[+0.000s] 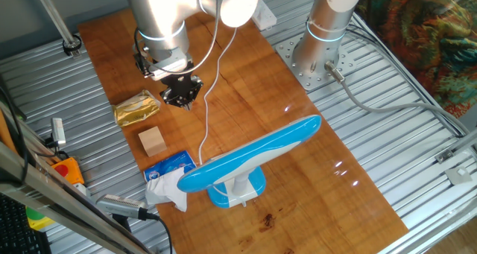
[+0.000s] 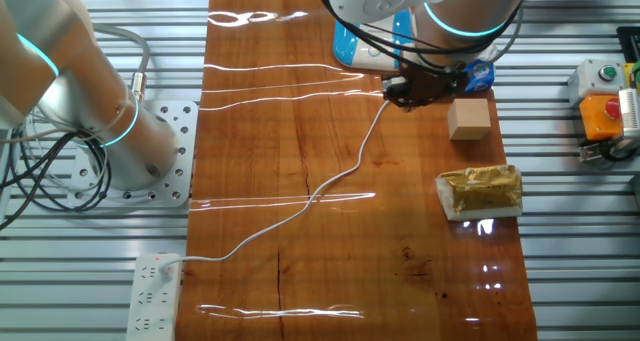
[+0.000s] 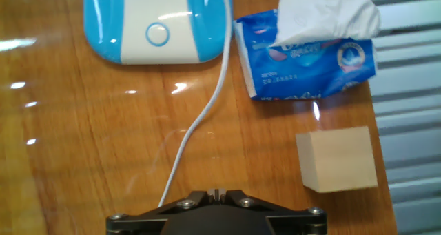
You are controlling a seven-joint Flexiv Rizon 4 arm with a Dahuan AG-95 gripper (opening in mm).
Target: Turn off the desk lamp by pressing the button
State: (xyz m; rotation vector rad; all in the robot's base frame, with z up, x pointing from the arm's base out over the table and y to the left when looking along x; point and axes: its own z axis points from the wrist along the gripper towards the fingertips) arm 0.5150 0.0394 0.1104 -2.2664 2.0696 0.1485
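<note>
From the hand view, the gripper showed only its dark underside at the bottom edge; whether the fingers were spread or pressed together could not be told from any view. Just ahead of it the thin white cord curved up across the wooden bench, with a wooden block off to the right and a blue tissue packet beyond that.

Farthest along the fingers' line lay the desk lamp, its blue-and-white base carrying the round button. The button sat left of the hand's centre line, so the step in hand, reaching it, would likely go best by shifting left and forward, staying clear of the cord and the packet, then coming straight down on the ring with a light press.

In one fixed view the arm hung over the far part of the bench, wrist pointing down, the hand hovering above the wood beside a gold foil packet, well apart from the lamp.
</note>
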